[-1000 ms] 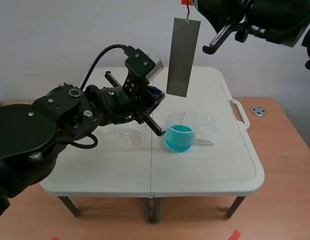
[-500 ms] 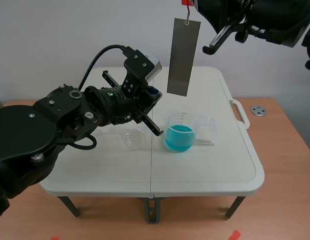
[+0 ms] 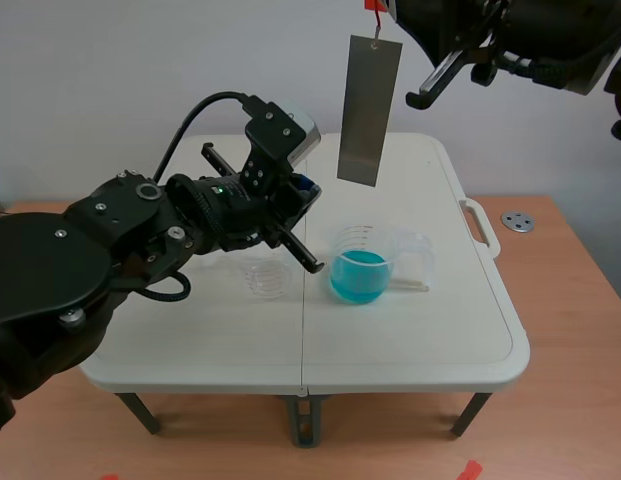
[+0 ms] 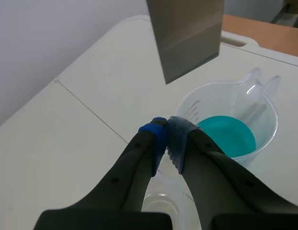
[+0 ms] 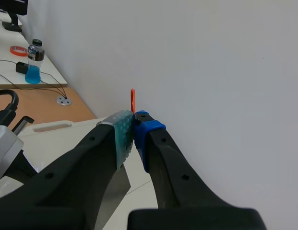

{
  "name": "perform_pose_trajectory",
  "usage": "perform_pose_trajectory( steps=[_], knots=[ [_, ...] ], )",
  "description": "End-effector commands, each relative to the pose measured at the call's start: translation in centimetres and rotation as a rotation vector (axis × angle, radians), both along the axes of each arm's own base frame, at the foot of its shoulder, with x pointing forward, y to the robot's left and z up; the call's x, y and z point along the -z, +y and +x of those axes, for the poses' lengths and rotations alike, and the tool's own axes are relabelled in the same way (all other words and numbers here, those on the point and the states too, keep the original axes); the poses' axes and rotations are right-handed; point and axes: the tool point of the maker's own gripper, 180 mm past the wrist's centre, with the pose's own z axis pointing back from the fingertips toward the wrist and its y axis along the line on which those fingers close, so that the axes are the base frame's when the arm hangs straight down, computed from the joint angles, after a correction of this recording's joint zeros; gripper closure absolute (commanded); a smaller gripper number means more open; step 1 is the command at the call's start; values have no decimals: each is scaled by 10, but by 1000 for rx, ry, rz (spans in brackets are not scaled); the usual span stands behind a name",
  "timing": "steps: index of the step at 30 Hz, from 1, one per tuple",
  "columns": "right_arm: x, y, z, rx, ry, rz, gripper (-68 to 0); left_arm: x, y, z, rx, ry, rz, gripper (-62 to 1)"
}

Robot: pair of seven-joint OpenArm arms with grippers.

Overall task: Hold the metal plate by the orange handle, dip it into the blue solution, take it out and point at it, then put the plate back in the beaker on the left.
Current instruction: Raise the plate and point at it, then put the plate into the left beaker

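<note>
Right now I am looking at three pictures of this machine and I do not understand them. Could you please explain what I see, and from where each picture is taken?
The machine is a robot with two black arms, working at a white table. The wide picture is taken from between the arms, looking across the table. The other two pictures come from a small camera on each wrist, looking past that arm's own claw. The right claw is raised high and shut on an orange handle. A grey metal plate hangs from that handle in the air. Below it on the table stands a clear beaker with blue solution. To its left is an empty beaker. The left claw is shut and holds nothing. The plate's lower end is just ahead of it.
</note>
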Motion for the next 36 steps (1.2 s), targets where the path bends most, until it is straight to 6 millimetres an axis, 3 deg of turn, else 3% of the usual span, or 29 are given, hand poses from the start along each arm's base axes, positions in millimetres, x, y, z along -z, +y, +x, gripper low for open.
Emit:
perform_pose_trajectory(
  steps=[1,5,10,18,28,36],
  knots=[
    [-16,-1,-3,-14,-41,18,-15,-3,12,-2,-7,-24,12,-19],
    [-16,-1,-3,-14,-41,18,-15,3,39,-15,-23,-8,35,-19],
    [-16,-1,-3,-14,-42,18,-15,-4,73,-42,-34,44,15,-19],
    [-16,0,-3,-15,-42,18,-15,-4,116,-106,-8,172,61,-19],
    [-14,11,-6,-47,-38,13,-15,46,156,-210,-9,450,164,-19],
    [-13,32,-12,-109,-38,5,-15,89,172,-298,-28,696,208,-18]
  ],
)
